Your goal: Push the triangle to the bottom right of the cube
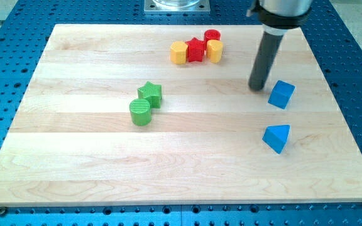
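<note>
A blue triangle (276,137) lies on the wooden board (93,163) at the view's right, below and slightly left of a blue cube (281,94). My tip (257,87) rests on the board just left of the cube, close to its left face, and above the triangle. A gap of bare wood separates the cube and the triangle.
A green star (150,93) and a green cylinder (141,112) sit touching left of centre. At the view's top a yellow hexagon block (179,53), a red star (195,49), a red cylinder (212,36) and a yellow block (215,51) cluster together.
</note>
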